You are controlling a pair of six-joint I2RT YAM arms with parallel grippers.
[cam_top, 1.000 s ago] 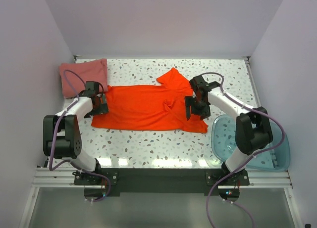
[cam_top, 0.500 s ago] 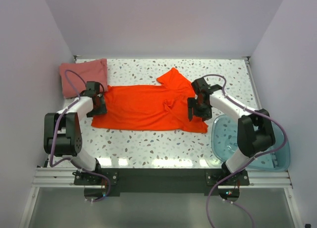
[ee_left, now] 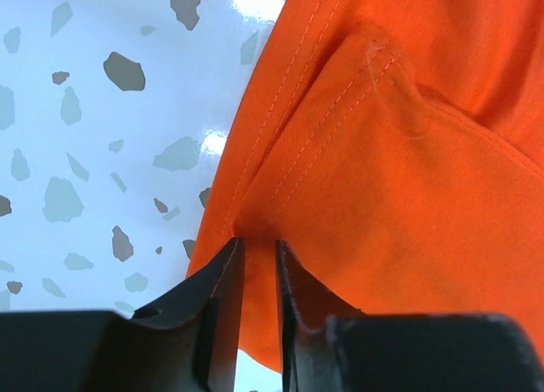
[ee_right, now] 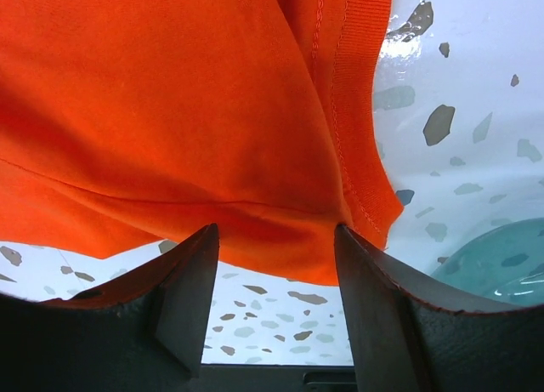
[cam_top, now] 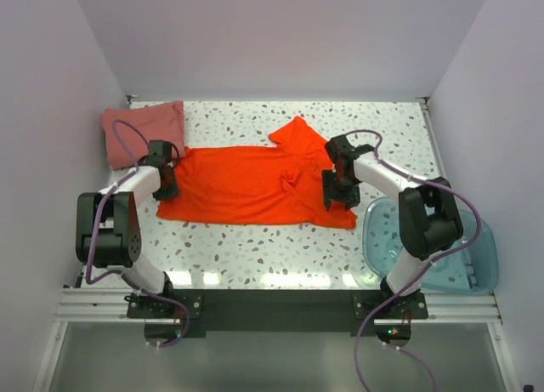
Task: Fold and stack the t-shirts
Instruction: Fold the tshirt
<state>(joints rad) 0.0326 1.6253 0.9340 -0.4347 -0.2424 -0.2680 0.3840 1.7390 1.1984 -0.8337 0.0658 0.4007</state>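
**Orange shirt folded lengthwise, an arm at each end**

The orange shirt (cam_top: 246,184) lies folded in half lengthwise across the middle of the table (cam_top: 255,247), with one sleeve pointing toward the far edge. The pink shirt (cam_top: 140,128) sits folded in the far left corner, just beside the orange one.

The left end effector (cam_top: 167,186) is at the orange shirt's left hem. Its fingers (ee_left: 223,277) are almost together, with the hem at their tips (whether the cloth is pinched cannot be told). The right end effector (cam_top: 337,192) is over the shirt's right end, its fingers (ee_right: 191,273) wide apart and cloth showing between them.

A blue tub (cam_top: 476,264) stands at the near right corner.
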